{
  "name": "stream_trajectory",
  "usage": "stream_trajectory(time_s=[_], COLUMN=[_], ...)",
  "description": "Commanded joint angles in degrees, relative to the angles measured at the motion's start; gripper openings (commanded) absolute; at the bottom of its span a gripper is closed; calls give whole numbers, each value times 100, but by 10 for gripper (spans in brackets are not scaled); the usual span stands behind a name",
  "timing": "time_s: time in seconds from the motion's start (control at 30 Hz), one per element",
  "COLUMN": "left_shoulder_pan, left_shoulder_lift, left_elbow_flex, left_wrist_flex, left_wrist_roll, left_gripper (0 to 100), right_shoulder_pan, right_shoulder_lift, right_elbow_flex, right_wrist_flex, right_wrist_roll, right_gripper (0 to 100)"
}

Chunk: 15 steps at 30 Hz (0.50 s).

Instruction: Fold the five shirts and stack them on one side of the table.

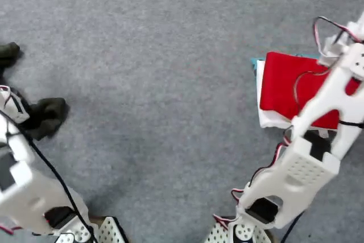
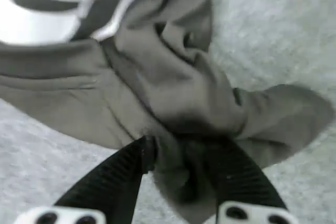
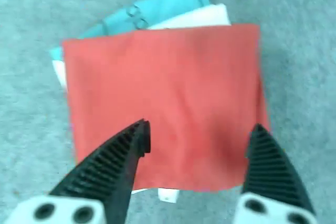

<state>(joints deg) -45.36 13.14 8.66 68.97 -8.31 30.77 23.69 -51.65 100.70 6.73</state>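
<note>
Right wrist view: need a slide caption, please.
Open right gripper over red shirt atop white shirt and teal shirt.

I can read no lettering, number or sign in any of my camera views. A small white tag (image 3: 167,196) sticks out from under the folded red shirt (image 3: 163,103) on top of the stack, but any print on it is too small for me to make out.

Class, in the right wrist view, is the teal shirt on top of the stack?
No, the red shirt lies on top; the teal shirt peeks out beneath.
</note>
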Motion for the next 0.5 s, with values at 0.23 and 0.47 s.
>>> stream_trajectory(time_s=[0.23,0.47], left_shoulder_pan=[936,3354], left_shoulder_lift=[607,-1521], left_elbow_flex=[-1552,-866], left_wrist_flex=[1407,2040], left_wrist_roll=[97,123], left_gripper=[28,28], right_shoulder_pan=[-352,-378], right_shoulder_lift=[-620,-848], right_elbow_flex=[-251,-251], right_wrist_flex=[44,44], right_wrist_roll=[-545,-563], right_gripper=[250,250])
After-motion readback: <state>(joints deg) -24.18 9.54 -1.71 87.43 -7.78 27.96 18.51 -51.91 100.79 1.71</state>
